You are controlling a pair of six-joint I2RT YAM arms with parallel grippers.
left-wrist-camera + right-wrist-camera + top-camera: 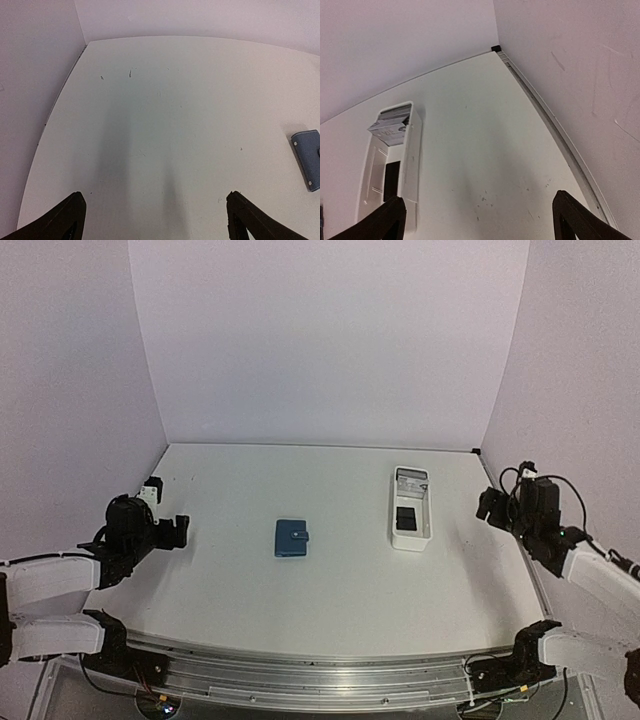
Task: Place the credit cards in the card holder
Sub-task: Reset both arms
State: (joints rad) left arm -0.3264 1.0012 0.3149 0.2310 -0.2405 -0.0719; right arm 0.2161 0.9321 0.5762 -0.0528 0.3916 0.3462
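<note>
The card holder (292, 537) is a small dark-blue case lying closed near the table's middle; its edge shows at the right of the left wrist view (308, 157). Two credit cards lie in a long white tray (410, 508): a pale one (411, 481) (390, 127) propped at the far end and a dark one (406, 519) (391, 180) flat nearer me. My left gripper (168, 512) (156, 210) hovers open at the left, well away from the holder. At the right edge my right gripper (500, 492) (477, 205) is open, empty, right of the tray (412, 165).
Pale walls enclose the table on the left, back and right. A raised rail (560, 140) runs along the right table edge, close to the right gripper. Bare tabletop (165, 125) lies under the left gripper.
</note>
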